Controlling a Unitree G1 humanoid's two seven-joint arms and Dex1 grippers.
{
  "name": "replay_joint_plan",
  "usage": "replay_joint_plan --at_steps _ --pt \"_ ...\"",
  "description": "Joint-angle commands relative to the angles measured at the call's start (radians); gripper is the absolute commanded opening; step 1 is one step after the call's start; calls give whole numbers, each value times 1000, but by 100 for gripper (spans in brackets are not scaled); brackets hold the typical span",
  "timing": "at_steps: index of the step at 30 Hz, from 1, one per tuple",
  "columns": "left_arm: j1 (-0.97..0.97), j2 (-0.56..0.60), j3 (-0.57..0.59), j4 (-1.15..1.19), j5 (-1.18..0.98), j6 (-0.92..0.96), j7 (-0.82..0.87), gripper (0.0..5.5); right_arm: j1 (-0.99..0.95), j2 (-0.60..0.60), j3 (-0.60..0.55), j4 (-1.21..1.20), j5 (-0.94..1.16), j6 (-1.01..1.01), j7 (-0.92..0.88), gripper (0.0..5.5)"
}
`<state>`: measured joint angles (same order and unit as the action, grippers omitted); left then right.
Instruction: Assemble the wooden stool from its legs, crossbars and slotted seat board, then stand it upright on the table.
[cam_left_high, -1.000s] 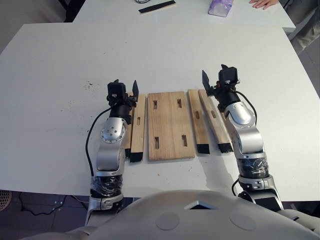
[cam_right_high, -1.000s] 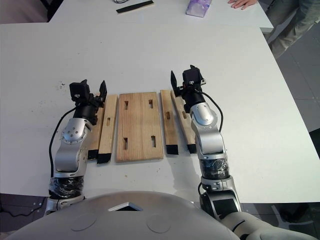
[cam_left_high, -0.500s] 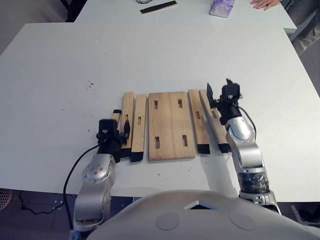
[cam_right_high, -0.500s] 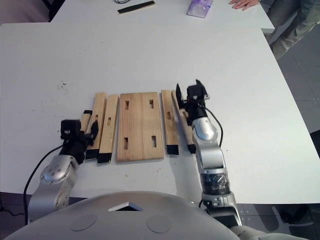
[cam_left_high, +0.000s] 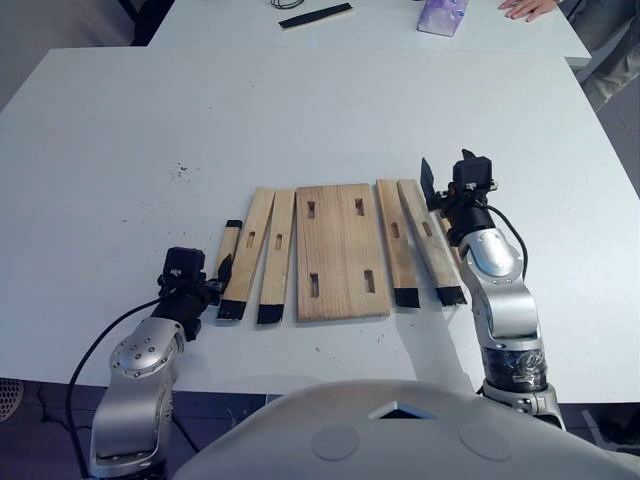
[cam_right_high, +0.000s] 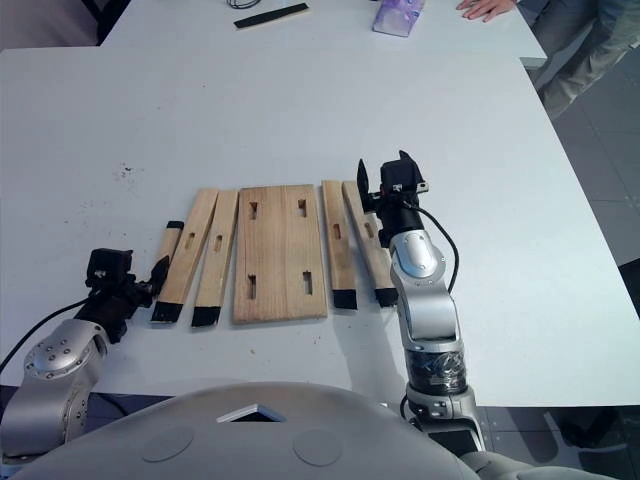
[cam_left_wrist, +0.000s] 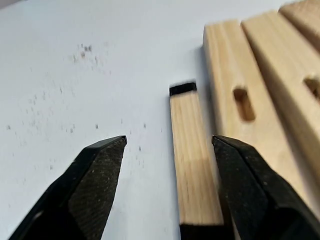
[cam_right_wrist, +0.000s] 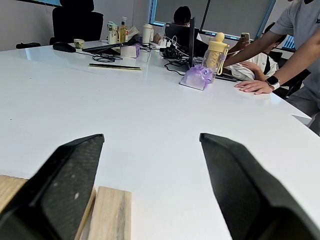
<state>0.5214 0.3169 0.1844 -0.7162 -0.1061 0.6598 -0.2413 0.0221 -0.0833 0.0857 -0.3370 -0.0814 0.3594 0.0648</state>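
Observation:
The slotted seat board (cam_left_high: 340, 250) lies flat mid-table. Two slotted legs (cam_left_high: 262, 255) lie to its left, the outer one skewed, and a short black-tipped crossbar (cam_left_high: 228, 246) lies beyond them. Two more legs (cam_left_high: 412, 240) lie to the board's right. My left gripper (cam_left_high: 208, 278) is low near the front edge, open, with the crossbar (cam_left_wrist: 192, 170) running between its fingers (cam_left_wrist: 95, 175). My right gripper (cam_left_high: 445, 180) stands open above the far end of the rightmost leg (cam_right_wrist: 111, 215), nothing between its fingers (cam_right_wrist: 65, 185).
The table's front edge (cam_left_high: 300, 372) runs close behind the left gripper. Dark specks (cam_left_high: 180, 170) mark the tabletop at left. On the farther table are a black strip (cam_left_high: 315, 14) and a purple bag (cam_left_high: 441, 14).
My left arm has drawn back from beside the left legs toward the front edge, uncovering the short crossbar; the outer left leg now lies skewed. My right gripper shifted slightly right.

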Motion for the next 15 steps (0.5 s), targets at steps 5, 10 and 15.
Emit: replay_joint_plan --at_steps 5,10,15 --pt "-18 27 -29 -8 -16 121 -7 317 8 4 15 -35 -13 42 -8 354" --pt "-34 27 -54 -7 -27 175 -5 317 11 7 19 -33 -16 45 -13 354" --pt "-86 -17 -33 -56 -98 182 -15 317 11 5 17 -30 -14 43 -19 354"
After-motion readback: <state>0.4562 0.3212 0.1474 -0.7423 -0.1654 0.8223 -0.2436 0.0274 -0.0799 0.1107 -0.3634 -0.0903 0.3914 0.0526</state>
